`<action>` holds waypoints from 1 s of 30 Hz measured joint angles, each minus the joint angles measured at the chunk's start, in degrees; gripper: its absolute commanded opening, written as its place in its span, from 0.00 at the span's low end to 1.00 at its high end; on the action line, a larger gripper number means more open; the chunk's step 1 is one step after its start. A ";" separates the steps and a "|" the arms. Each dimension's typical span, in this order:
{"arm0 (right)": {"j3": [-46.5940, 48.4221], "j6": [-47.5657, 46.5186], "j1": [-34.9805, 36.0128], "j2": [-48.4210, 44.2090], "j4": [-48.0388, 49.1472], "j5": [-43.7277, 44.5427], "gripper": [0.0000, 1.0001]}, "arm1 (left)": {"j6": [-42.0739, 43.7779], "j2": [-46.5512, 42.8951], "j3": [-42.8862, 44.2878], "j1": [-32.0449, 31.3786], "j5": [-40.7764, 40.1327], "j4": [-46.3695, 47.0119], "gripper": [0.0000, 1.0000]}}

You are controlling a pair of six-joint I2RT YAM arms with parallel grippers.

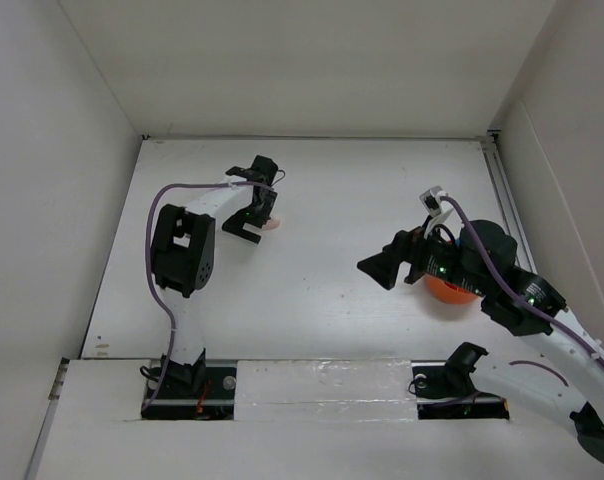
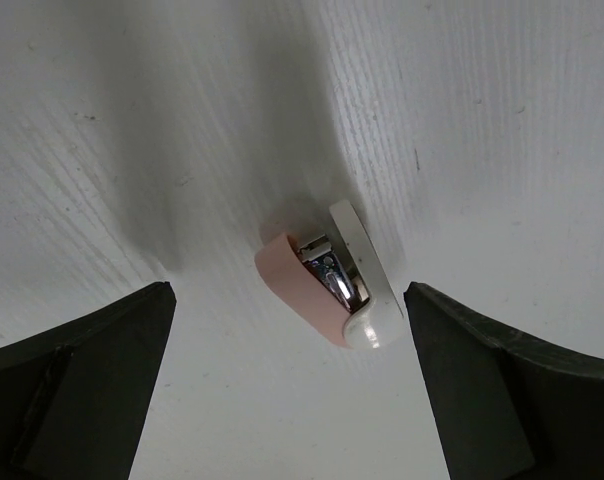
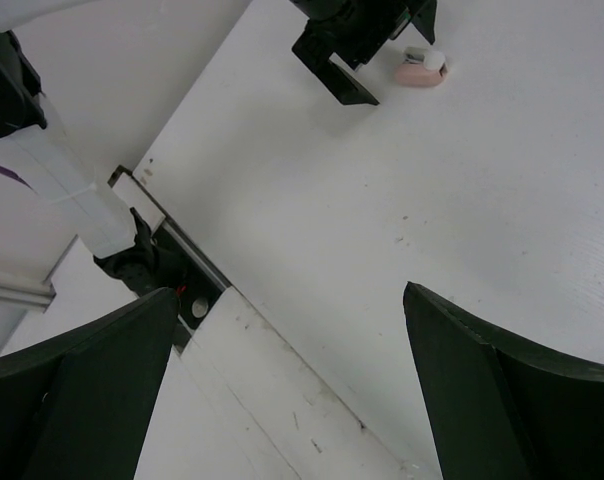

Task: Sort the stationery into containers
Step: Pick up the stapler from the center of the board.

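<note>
left claw [image 2: 288,296]: jaws wide open, empty, poised over the pink-white mini stapler
pink-white mini stapler: lying on the white counter [image 1: 322,190], far left part, between the left fingers and clear of both
right claw [image 1: 382,268]: jaws wide open, empty, above the counter
orange tub [image 1: 450,291]: right side, mostly hidden under the right arm

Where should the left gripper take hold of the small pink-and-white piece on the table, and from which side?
Probably best to pinch the pink-and-white piece across its middle, one finger on the pink face and one on the white, coming straight down. It is narrow that way, and the open left gripper hangs over it, a finger to each side.
</note>
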 measured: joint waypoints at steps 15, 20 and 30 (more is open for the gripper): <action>-1.49 0.00 0.02 -0.83 0.46 -1.01 1.00 | -1.31 2.93 2.43 1.75 1.84 0.85 0.98; -2.54 0.00 0.02 -2.10 0.52 -1.07 1.00 | -1.81 3.93 3.87 1.92 1.97 -0.28 0.93; -2.73 0.00 0.02 -4.37 0.52 -1.01 1.00 | -1.90 7.04 8.31 1.92 2.49 -3.26 0.59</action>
